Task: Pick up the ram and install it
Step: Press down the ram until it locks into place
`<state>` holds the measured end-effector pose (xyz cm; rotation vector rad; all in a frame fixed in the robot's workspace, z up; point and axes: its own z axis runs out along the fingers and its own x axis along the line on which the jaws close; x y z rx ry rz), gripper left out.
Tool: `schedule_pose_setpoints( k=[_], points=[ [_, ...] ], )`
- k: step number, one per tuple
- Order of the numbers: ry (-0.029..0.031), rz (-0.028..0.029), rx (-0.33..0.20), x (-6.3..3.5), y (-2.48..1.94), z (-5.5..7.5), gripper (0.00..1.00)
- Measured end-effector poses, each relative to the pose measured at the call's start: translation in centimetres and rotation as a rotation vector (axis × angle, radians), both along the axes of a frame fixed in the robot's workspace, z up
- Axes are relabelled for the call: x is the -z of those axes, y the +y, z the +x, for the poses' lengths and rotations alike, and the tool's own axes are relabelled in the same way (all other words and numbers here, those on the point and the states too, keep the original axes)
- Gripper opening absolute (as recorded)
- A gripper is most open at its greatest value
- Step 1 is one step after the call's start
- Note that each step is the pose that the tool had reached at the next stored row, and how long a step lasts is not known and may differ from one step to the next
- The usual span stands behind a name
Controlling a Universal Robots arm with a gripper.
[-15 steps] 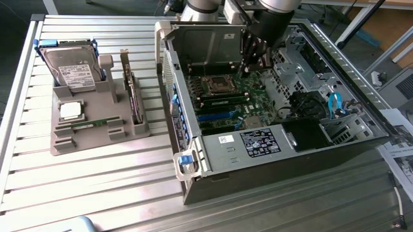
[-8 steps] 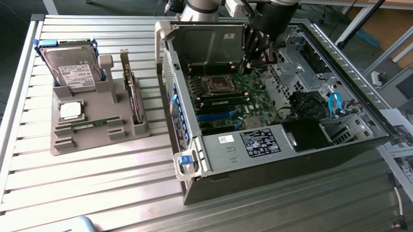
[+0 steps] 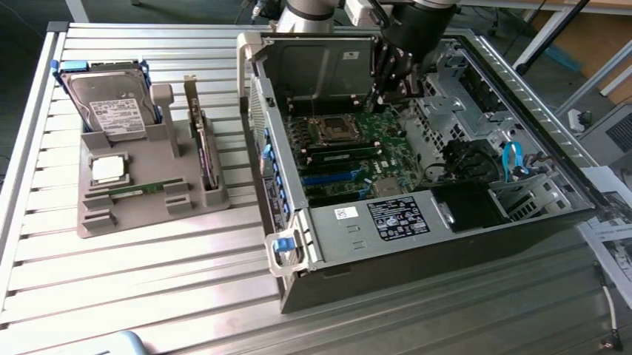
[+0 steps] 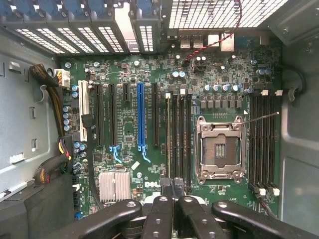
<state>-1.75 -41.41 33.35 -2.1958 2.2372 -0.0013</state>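
- my gripper (image 4: 174, 191) is closed down narrow, fingertips together, with nothing seen between them. it hangs inside the open computer case (image 3: 395, 244), over the motherboard (image 4: 134, 64).
- the ram (image 3: 138, 190) is not in my hold. it lies in a shallow groove of the grey parts tray (image 3: 99, 225), out on the slatted table (image 3: 148, 296), outside the case.
- long axis of the ram: flat on the tray, running roughly across the exterior view from left to right, on a slight tilt.
- bearing from tool: the ram lies well apart from my gripper (image 3: 395, 92), toward the exterior view's left and nearer the front of that view, with the case wall between us.
- just behind the ram on the same tray sits the square silver processor chip (image 3: 106, 168). behind that the hard drive (image 3: 114, 107) stands propped.
- to the exterior view's right of the ram, an expansion card (image 3: 203, 144) stands on edge in the tray, between the ram and the case.
- below my fingertips, in the wrist view, run the long dark memory slots (image 4: 177, 134), beside the open processor socket (image 4: 219, 147). a second bank of slots (image 4: 264, 144) lies on the socket's other side.
- judgement: the pick is not yet made. with only one arm on the rig, everything depends on crossing the gap from case to tray and matching the strip's long axis.
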Motion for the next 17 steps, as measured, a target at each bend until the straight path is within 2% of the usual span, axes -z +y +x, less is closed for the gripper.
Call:
schedule_pose_setpoints(
  k=[4,7,17],
  points=[
    [0.0000,0.0000,0.002,0.00,0.00,0.00,0.11],
    [0.0001,0.0001,0.027,0.00,0.00,0.00,0.11],
    [0.0001,0.0000,0.193,0.00,0.00,0.00,0.11]
  ],
)
